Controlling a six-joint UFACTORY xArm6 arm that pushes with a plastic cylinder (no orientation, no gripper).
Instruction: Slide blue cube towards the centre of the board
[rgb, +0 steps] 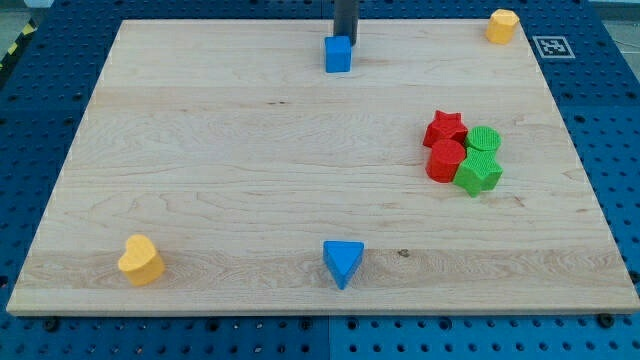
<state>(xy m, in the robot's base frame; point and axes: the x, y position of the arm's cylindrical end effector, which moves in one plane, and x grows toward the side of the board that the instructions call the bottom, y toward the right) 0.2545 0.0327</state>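
Observation:
The blue cube (338, 54) sits near the view's top edge of the wooden board (250, 150), a little right of the board's middle line. My rod comes down from the view's top, and my tip (347, 43) is just behind the cube on its top-right side, touching it or nearly so.
A blue triangle (343, 262) lies near the bottom middle. A yellow heart-like block (140, 260) is at the bottom left. A yellow hexagon-like block (502, 25) is at the top right. A red star (445, 127), red cylinder (446, 160), green cylinder (484, 140) and green star (478, 174) cluster at the right.

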